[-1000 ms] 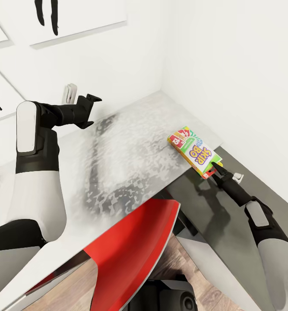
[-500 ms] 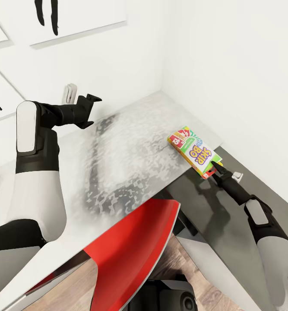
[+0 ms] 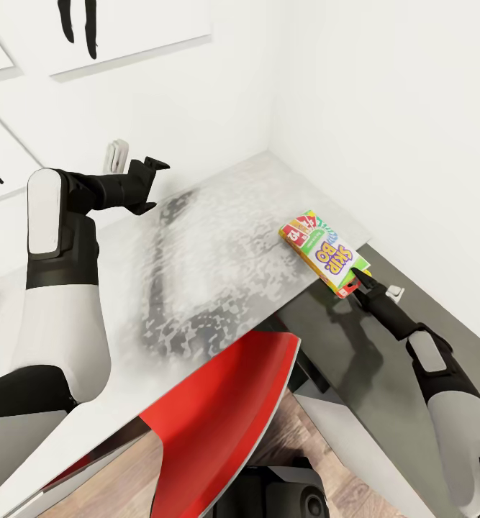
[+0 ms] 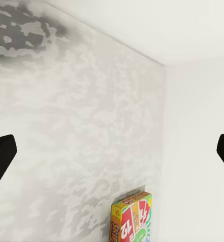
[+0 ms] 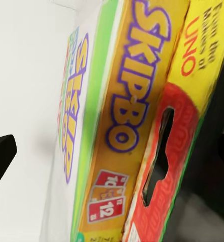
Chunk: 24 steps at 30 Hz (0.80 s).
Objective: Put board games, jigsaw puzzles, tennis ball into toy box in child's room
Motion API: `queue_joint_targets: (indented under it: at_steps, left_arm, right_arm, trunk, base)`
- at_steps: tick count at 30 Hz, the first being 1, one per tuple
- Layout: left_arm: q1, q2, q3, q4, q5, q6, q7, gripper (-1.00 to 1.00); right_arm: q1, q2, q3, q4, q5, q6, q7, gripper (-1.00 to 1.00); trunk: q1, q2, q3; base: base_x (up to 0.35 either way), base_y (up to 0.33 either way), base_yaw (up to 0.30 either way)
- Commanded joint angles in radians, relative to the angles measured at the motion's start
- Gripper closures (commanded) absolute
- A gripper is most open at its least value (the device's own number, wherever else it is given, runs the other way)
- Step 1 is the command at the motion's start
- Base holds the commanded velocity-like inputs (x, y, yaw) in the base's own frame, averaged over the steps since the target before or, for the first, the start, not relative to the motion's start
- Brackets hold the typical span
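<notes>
Between right jaws, board game (image 3: 324, 252).

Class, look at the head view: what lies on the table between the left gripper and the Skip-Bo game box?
Nothing: bare mottled table separates left gripper from game box.

A colourful game box (image 5: 127, 116) is filling the frame at very close range, showing "SKIP-BO" in purple letters, "UNO" in red and a card numbered 12. A black fingertip (image 5: 0, 156) is sitting beside it.
</notes>
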Motion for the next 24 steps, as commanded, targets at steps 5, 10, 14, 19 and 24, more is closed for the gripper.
queue_joint_targets:
  at_steps: [5,10,14,19,24]
  left_arm:
    - [0.0,-0.001,0.003,-0.001,0.009,0.003,0.01,-1.0]
    - [0.0,-0.001,0.003,-0.001,0.009,0.003,0.01,-1.0]
    - [0.001,-0.001,0.003,-0.001,0.009,0.003,0.01,-1.0]
    - [0.001,-0.001,0.003,-0.001,0.009,0.003,0.01,-1.0]
    - [0.001,-0.001,0.002,-0.001,0.009,0.003,0.009,-1.0]
  right_arm:
    - [-0.003,0.0,-0.001,0.002,-0.005,0.008,-0.001,-1.0]
    - [-0.006,0.0,-0.001,0.004,-0.005,0.008,-0.002,-1.0]
    - [-0.008,0.001,0.0,0.007,-0.005,0.008,-0.002,-1.0]
    - [-0.01,0.001,0.0,0.013,-0.005,0.008,-0.002,-1.0]
    - [-0.013,0.001,0.001,0.016,-0.005,0.008,-0.003,-1.0]
  trunk:
    - [0.001,-0.002,-0.001]
    - [0.001,-0.002,-0.001]
    - [0.001,-0.002,-0.001]
    - [0.001,-0.002,-0.001]
    - [0.001,-0.002,-0.001]
  base:
    - [0.0,0.0,0.0]
    - [0.0,0.0,0.0]
    - [0.0,0.0,0.0]
    - [0.0,0.0,0.0]
    - [0.0,0.0,0.0]
